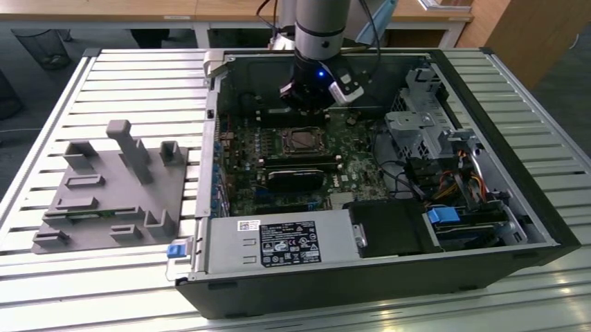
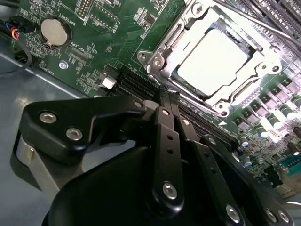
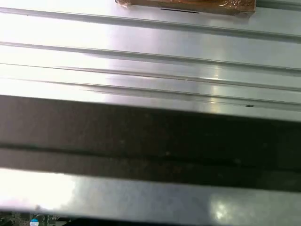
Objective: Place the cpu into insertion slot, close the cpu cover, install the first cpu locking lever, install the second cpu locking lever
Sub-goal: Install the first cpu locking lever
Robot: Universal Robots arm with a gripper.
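Second wrist view showed the cpu [image 2: 211,63] lying in the insertion slot [image 2: 176,75], with the cpu cover [image 2: 162,47] down around it. The claw [image 2: 168,94] was closed and held nothing, its tips just beside the socket, at about 7 o'clock from the chip. It could bump the little parts on the green board [image 2: 117,28] if it dipped too low. The arm [image 1: 323,28] reached straight down into the computer case [image 1: 517,200].
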